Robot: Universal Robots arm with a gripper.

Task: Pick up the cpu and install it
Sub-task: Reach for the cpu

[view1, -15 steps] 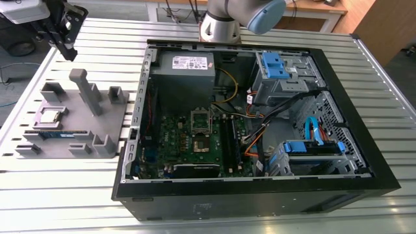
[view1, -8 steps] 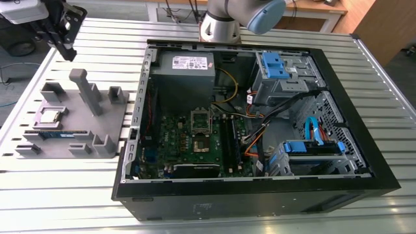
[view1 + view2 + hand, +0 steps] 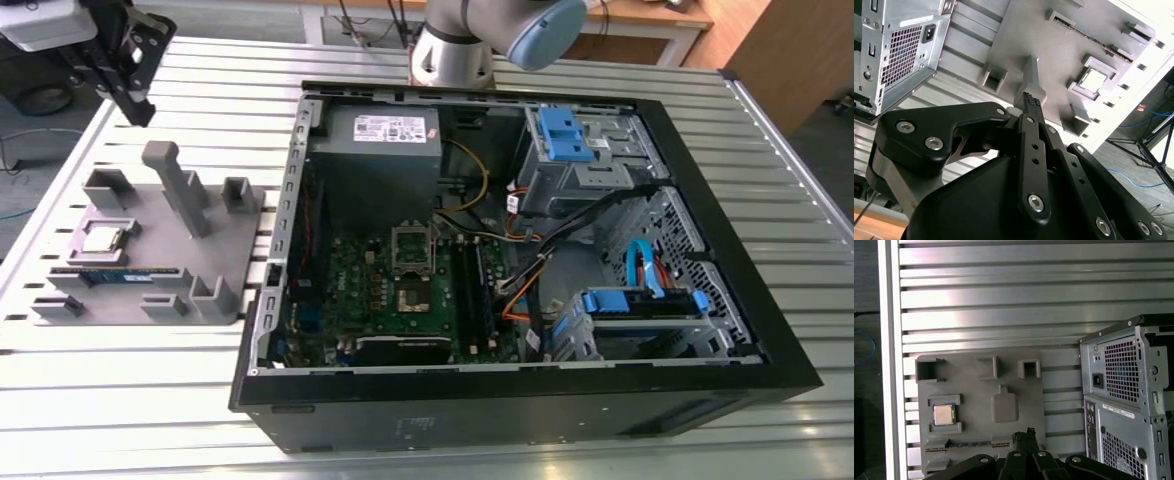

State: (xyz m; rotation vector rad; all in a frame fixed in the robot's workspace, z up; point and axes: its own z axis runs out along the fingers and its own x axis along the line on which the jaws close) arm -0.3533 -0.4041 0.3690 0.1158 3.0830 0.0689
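The cpu (image 3: 104, 238) is a small silver square lying flat in a recess of the grey holder block (image 3: 227, 250), on the exterior view's left. It also shows in both wrist views, cpu (image 3: 944, 414) and cpu (image 3: 1094, 80). My gripper (image 3: 139, 115) hangs high over the table beyond the holder's far side, well apart from the chip. Its black fingertips (image 3: 1030, 100) are pressed together with nothing between them. Inside the open computer case (image 3: 287, 250), the motherboard socket (image 3: 411, 295) lies bare with its silver frame (image 3: 411, 245) swung up.
A blue-green memory stick (image 3: 127, 275) lies in a slot of the holder near the chip. A tall grey post (image 3: 167, 170) rises from the holder. Cables and blue drive brackets (image 3: 561, 135) crowd the case on the exterior view's right. The slatted metal table (image 3: 134, 400) carries everything.
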